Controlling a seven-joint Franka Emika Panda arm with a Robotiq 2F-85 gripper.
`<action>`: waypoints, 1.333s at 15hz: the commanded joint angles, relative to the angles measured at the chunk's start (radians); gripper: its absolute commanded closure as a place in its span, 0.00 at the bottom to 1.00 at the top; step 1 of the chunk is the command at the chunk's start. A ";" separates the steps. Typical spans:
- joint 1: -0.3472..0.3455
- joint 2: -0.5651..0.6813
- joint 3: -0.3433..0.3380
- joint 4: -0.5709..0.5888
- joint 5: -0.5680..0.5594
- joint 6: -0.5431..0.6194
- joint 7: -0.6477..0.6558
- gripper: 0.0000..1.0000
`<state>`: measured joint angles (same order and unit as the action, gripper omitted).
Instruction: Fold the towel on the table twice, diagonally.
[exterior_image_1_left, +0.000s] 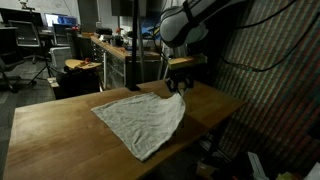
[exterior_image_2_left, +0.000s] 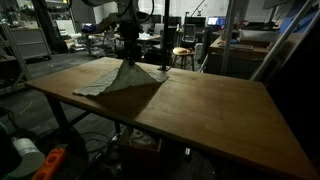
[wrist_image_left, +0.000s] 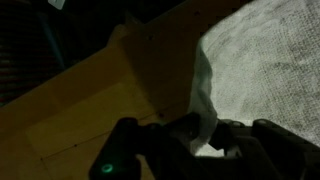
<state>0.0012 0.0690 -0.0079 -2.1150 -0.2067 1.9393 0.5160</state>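
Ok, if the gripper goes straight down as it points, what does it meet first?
Probably the towel itself: the gripper points down, pinching a raised corner, with cloth draped beneath it, then the table. Exact depth is unclear.

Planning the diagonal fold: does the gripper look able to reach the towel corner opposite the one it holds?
Probably yes. The gripper, shut on a raised corner of the towel, has only flat cloth on the table between it and the opposite corner; nothing visible stands in that path.
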 joint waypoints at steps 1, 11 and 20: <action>0.026 0.103 0.012 0.165 0.007 -0.070 -0.017 1.00; 0.141 0.247 0.028 0.392 -0.044 -0.068 -0.036 0.99; 0.244 0.378 0.035 0.588 -0.117 -0.152 0.001 0.99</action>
<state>0.2170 0.3569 0.0315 -1.6717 -0.2894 1.8755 0.4968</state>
